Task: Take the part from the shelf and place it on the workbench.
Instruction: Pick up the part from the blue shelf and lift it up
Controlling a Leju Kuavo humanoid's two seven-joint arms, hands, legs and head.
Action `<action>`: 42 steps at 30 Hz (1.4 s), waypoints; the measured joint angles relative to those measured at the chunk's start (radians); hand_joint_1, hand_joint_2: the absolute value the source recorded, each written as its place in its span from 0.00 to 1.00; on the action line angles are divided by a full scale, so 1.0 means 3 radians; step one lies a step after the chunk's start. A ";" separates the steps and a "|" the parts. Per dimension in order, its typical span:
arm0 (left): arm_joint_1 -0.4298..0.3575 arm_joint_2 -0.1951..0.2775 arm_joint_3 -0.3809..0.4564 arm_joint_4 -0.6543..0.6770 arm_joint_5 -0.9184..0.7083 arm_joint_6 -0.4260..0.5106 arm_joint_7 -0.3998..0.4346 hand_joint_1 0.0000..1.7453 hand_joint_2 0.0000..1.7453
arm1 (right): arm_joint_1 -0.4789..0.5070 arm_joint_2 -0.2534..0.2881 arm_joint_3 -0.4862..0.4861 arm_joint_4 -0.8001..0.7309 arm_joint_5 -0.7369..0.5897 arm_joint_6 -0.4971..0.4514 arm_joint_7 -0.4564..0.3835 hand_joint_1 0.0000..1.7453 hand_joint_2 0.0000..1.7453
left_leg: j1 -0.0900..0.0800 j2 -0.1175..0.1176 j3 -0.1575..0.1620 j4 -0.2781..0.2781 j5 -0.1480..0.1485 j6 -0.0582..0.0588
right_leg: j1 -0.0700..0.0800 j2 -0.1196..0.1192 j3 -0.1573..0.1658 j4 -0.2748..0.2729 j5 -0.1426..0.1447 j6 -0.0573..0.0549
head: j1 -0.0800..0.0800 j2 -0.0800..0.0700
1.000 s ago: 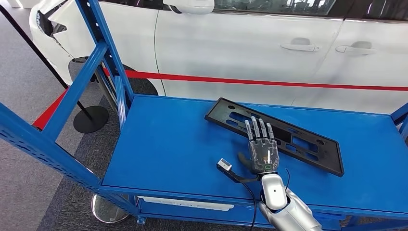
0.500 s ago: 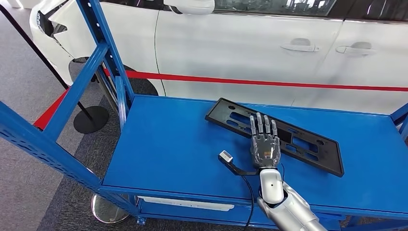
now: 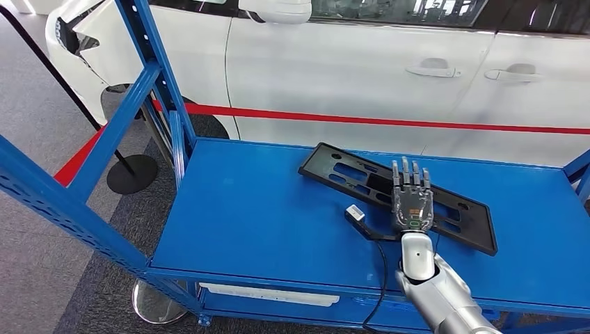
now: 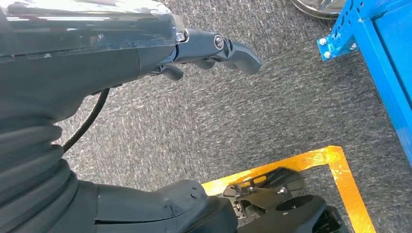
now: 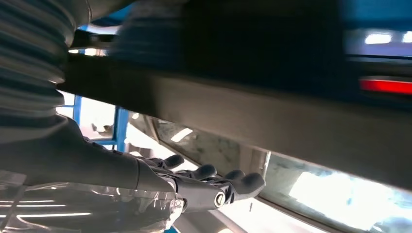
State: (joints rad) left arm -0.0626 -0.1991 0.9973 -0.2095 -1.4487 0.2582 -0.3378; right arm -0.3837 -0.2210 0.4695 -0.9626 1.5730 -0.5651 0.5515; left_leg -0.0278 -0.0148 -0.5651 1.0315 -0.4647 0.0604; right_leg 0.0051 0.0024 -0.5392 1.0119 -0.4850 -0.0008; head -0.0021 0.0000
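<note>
The black part (image 3: pixel 396 195) lies flat on the blue shelf (image 3: pixel 264 216), right of centre in the head view. The right hand (image 3: pixel 410 202) is spread flat over it, holding nothing, apparently positioned for a grasp.

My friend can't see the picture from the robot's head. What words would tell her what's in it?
The robot's right hand lies flat, fingers straight, over a long black part on a blue shelf. Behind the shelf stands a white car with a red barrier belt in front of it.
</note>
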 joint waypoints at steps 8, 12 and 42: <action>0.0002 0.0000 -0.0013 0.0002 0.0001 0.0000 -0.0029 0.00 1.00 | 0.0167 -0.0077 -0.0822 0.0178 -0.0001 -0.0099 -0.0513 0.07 1.00 | 0.0001 0.0003 0.0015 -0.0001 -0.0006 0.0009 | 0.0002 0.0000 0.0022 -0.0010 -0.0001 -0.0001 | 0.0000 0.0000; 0.0001 0.0000 -0.0013 0.0002 0.0010 0.0005 -0.0051 0.00 1.00 | 0.0231 -0.0042 -0.0905 0.0121 -0.0001 -0.0036 -0.0556 1.00 1.00 | 0.0003 0.0003 0.0023 -0.0001 -0.0007 0.0012 | 0.0003 0.0000 0.0032 -0.0015 -0.0001 -0.0002 | 0.0000 0.0000; 0.0001 -0.0001 -0.0012 0.0002 0.0082 0.0042 -0.0086 0.00 1.00 | 0.0815 0.0101 -0.1087 -0.0837 -0.0170 0.0071 -0.1004 1.00 1.00 | 0.0004 0.0001 0.0002 -0.0002 -0.0010 0.0014 | 0.0004 -0.0001 0.0017 -0.0016 -0.0002 -0.0002 | 0.0000 0.0000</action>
State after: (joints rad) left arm -0.0624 -0.1995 0.9937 -0.2090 -1.4240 0.2707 -0.3636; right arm -0.1390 -0.1905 0.1434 -1.2136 1.5219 -0.5439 0.2503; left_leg -0.0267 -0.0145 -0.5645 1.0308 -0.4677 0.0647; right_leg 0.0063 0.0021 -0.5342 1.0071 -0.4856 -0.0014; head -0.0021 0.0000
